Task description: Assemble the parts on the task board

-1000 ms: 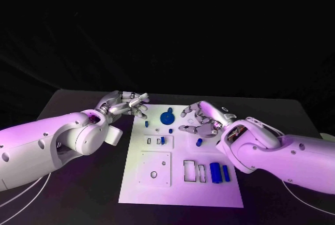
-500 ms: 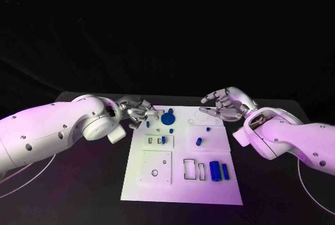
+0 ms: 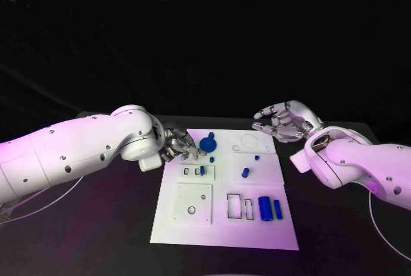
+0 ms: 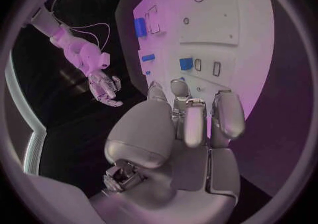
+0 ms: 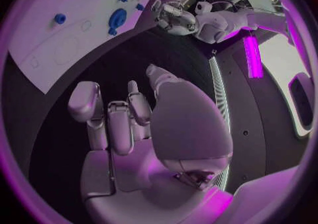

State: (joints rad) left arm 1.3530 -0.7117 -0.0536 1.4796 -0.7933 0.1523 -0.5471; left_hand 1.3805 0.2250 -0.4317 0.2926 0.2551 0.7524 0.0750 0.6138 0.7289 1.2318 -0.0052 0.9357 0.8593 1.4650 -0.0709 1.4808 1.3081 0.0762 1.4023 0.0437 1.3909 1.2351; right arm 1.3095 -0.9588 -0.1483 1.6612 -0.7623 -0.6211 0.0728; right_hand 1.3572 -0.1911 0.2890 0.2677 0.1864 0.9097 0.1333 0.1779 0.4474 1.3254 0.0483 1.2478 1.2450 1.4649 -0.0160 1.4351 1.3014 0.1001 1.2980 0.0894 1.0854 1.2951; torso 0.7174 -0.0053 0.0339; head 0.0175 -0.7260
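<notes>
Pre-grasp stage: both hands empty w/ fingers apart, left hand (image 3: 176,143) at board (image 3: 224,228) left edge, right hand (image 3: 283,120) off far-right corner; parts (image 3: 265,209) untouched on board, next = pick one.

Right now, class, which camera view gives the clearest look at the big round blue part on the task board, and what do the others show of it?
The head view: the round blue part lies unobstructed on the task board, beside the left hand. The right wrist view shows it small and bent. In the left wrist view I cannot pick it out.
</notes>
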